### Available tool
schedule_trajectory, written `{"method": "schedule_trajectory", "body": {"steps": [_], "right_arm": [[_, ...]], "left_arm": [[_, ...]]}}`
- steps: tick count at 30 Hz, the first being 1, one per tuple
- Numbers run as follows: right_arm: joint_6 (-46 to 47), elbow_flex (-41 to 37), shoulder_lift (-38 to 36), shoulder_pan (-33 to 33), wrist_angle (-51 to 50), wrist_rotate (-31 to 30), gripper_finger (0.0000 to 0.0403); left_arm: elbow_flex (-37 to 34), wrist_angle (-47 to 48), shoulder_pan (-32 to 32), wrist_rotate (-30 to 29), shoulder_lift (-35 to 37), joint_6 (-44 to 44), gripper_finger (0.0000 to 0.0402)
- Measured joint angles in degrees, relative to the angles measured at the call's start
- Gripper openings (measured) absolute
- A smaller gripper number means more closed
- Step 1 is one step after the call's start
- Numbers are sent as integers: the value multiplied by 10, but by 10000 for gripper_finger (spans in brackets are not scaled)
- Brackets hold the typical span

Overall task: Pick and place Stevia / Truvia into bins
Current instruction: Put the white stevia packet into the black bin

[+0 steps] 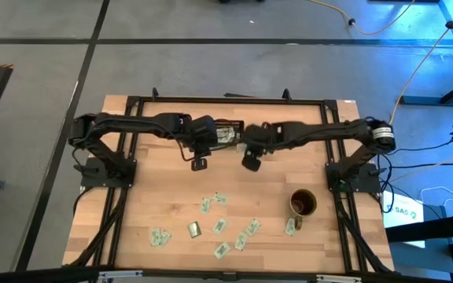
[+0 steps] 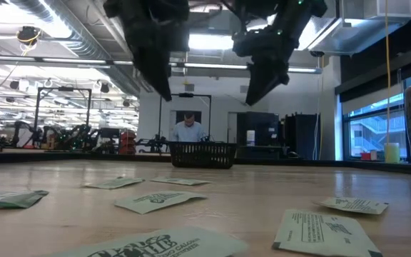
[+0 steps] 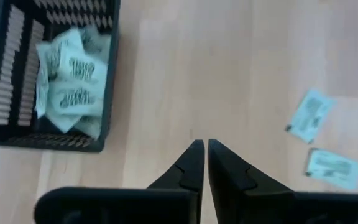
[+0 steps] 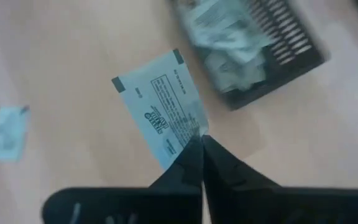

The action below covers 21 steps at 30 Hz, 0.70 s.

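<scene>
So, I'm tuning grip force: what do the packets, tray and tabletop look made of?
The pale green-and-white sweetener packet, pinched in the right claw, looks like thin matte printed paper. The black slatted tray seems moulded plastic. The tabletop looks like light wood with visible planks.

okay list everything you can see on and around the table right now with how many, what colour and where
Loose pale green and white paper sweetener packets: about ten, on the table's near half.
Binned packets: several, inside the small black slatted tray at the far edge.
Held packet: one, in the right gripper.
Round brownish-gold mug: one, right side.
Wooden table: one.
Person: one, in the room beyond.
Left gripper: shut, empty, beside the tray.
Right gripper: shut on a packet, near the tray.
</scene>
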<state>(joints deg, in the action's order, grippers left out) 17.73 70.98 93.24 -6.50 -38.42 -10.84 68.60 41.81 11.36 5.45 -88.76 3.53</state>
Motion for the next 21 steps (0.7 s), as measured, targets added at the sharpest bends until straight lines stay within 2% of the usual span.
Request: {"method": "schedule_trajectory", "body": {"steps": [4,11,21], "right_arm": [[-28,0,-2,-50,36,4,0],[-120,1,24,-120,150,67,0],[-186,1,97,-143,191,80,0]], "left_arm": [[0,-5,-20,0,24,-11,15],[0,-36,-50,-11,27,-70,15],[0,-97,-97,-16,21,-103,15]]}}
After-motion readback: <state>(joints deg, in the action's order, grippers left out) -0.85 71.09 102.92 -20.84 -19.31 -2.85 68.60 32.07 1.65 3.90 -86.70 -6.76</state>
